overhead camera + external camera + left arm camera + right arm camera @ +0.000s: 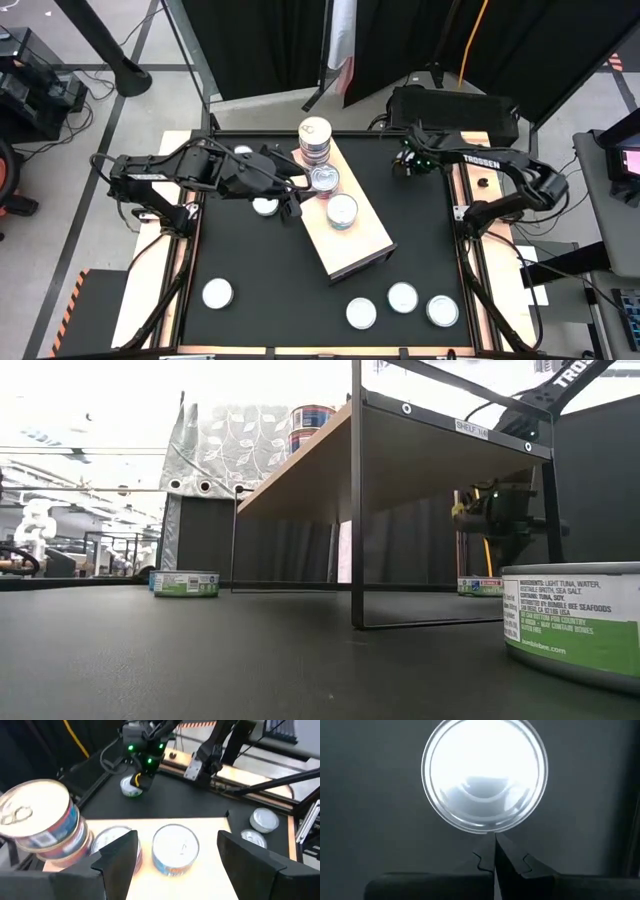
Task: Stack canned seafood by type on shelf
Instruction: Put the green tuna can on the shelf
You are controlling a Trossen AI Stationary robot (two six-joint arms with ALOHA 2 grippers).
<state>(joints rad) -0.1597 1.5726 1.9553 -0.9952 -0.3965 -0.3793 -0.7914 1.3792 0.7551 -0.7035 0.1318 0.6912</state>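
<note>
The shelf (352,248) is a pale wood board on a black frame, slanting across the table's middle. On it stand a stack of tins (314,140) at the far end, one tin (325,180) and another tin (342,211). My left gripper (297,200) is open at the shelf's left edge. In its wrist view its fingers stand either side of the near tin (175,847) without touching it. My right gripper (405,160) is shut and points down over a green-labelled tin (131,790) at the table's far right. My right gripper has its shut fingertips (492,840) at the near rim (485,829) of the tin's silvery top, coming from above. Whether they touch the tin, I cannot tell. The tin sits flat on the black table.
Loose tins lie on the black table: one near left (217,293), three near right (361,313) (403,297) (442,310), one under the left arm (265,205) and one farther back (243,153). The shelf's black legs (356,510) stand mid-table.
</note>
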